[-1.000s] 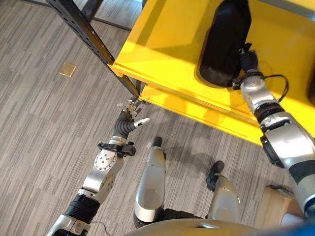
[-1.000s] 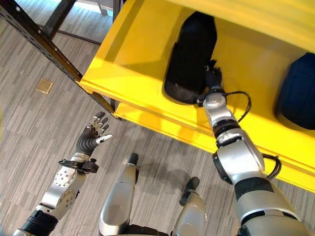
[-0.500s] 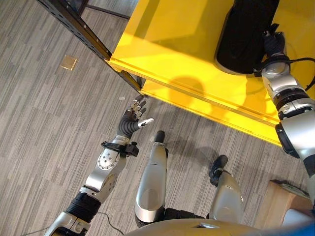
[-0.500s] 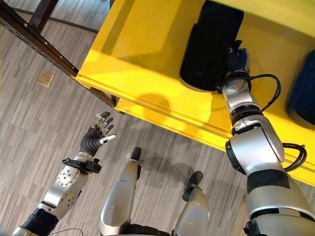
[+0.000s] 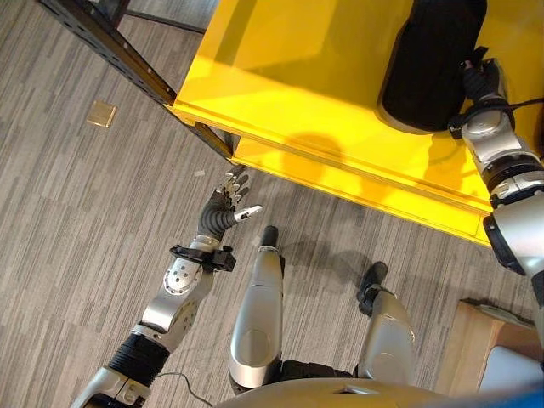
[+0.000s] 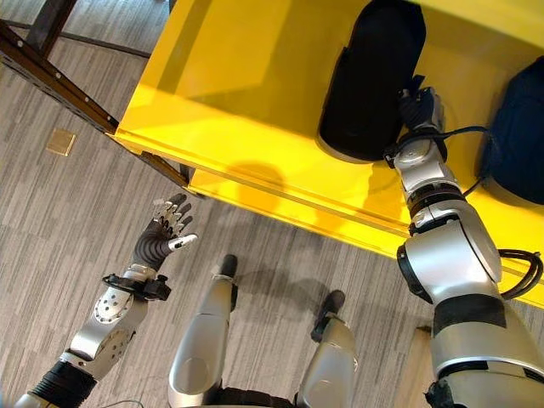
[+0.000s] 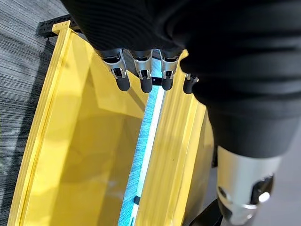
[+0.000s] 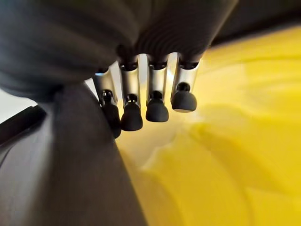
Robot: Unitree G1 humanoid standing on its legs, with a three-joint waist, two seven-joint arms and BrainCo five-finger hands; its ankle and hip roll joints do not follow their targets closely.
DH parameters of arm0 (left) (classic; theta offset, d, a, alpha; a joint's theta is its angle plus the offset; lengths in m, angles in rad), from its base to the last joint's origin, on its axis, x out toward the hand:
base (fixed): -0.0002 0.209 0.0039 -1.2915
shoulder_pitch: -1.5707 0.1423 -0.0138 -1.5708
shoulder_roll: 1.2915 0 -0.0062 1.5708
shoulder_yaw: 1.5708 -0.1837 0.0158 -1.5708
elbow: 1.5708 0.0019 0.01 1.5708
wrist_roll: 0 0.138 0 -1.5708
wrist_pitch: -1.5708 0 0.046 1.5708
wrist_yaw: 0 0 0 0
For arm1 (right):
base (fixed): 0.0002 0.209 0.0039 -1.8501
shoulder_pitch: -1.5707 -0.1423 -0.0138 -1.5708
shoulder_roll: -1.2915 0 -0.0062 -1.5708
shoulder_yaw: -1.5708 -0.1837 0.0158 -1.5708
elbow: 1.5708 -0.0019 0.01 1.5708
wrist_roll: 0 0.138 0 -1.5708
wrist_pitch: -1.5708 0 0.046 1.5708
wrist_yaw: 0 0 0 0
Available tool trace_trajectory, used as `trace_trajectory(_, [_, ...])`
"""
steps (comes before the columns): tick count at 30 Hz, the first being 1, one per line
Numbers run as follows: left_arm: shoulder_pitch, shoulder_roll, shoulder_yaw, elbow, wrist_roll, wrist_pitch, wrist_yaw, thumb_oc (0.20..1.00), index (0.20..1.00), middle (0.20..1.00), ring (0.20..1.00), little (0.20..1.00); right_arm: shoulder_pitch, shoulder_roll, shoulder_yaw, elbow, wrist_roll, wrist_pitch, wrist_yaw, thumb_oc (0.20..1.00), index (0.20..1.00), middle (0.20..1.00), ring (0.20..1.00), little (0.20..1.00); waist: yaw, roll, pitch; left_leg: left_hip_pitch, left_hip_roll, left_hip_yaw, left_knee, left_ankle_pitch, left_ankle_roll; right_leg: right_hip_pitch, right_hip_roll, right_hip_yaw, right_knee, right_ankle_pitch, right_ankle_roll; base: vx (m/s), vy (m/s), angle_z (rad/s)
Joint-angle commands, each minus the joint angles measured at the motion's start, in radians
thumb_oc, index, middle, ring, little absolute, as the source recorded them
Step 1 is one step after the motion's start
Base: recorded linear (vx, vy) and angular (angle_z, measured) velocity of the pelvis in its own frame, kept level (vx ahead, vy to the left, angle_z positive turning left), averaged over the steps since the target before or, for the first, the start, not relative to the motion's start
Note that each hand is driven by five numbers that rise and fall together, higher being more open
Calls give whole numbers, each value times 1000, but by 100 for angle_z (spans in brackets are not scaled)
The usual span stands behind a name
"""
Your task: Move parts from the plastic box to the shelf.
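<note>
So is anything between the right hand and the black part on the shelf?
Nothing visible. The right hand is right against the black part's side on the yellow shelf. Its fingers are closed on the part's edge. The left hand is open over the floor.

Workshop: yellow shelf (image 5: pixel 289 76) on black perforated racking (image 5: pixel 102 42).

The right hand (image 6: pixel 418 109) has slid the black part further along the shelf (image 6: pixel 255 102).
</note>
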Motion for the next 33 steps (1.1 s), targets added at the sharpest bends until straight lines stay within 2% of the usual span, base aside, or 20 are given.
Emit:
trace_trajectory(1, [31,19,47,-103,-16,-59,-11,1000,1000,1000,1000,1000,-66,-67,41,-9,-3,-30,-14,200,200,200,200,200,24,-4,-23,5,13,68,-22,23,35,-57,53,-8,88,-21,-48,0,0,0])
trace_trajectory(10, [47,26,53,-107,-21,-52,-19,1000,1000,1000,1000,1000,-86,-96,42,0,8,-31,-24,200,200,200,200,200,11,-7,-17,-1,17,67,-21,26,33,-63,56,-7,95,-25,-47,0,0,0])
trace_trajectory(22, [55,25,60,-110,-19,-51,-8,1000,1000,1000,1000,1000,-106,-64,49,-9,14,-35,-39,200,200,200,200,200,8,-10,-13,-7,17,70,-9,20,35,-69,55,-7,106,-30,-48,0,0,0])
trace_trajectory(23, [56,26,60,-113,-20,-53,-7,1000,1000,1000,1000,1000,-108,-64,49,-11,15,-35,-43,338,338,338,338,338,8,-10,-13,-8,16,69,-8,20,35,-69,55,-7,107,-31,-48,0,0,0])
trace_trajectory(24, [57,26,61,-115,-20,-53,-5,1000,1000,1000,1000,1000,-108,-64,47,-12,16,-35,-47,426,426,426,426,426,8,-9,-13,-8,15,70,-9,20,35,-69,54,-8,108,-32,-47,0,0,0])
trace_trajectory(25, [57,26,62,-115,-20,-53,-5,1000,1000,1000,1000,1000,-108,-64,46,-12,16,-35,-47,567,567,567,567,567,8,-9,-13,-8,15,70,-9,20,35,-69,54,-8,108,-32,-47,0,0,0])
trace_trajectory(26, [58,27,62,-116,-20,-54,-4,1000,1000,1000,1000,1000,-111,-64,47,-12,17,-36,-48,918,918,918,918,918,8,-9,-13,-9,15,69,-9,20,35,-70,54,-7,110,-33,-48,0,0,0])
trace_trajectory(27, [59,28,64,-115,-20,-55,-3,1000,1000,1000,1000,1000,-113,-62,47,-13,19,-37,-51,1000,1000,1000,1000,1000,7,-8,-13,-11,15,68,-6,19,35,-71,53,-7,114,-35,-48,0,0,0])
trace_trajectory(33, [58,25,66,-111,-17,-57,10,1000,1000,1000,1000,1000,-114,-57,26,-21,45,-44,-70,1000,1000,1000,1000,1000,6,-8,-11,-12,13,68,0,15,36,-69,54,-8,120,-38,-48,0,0,0])
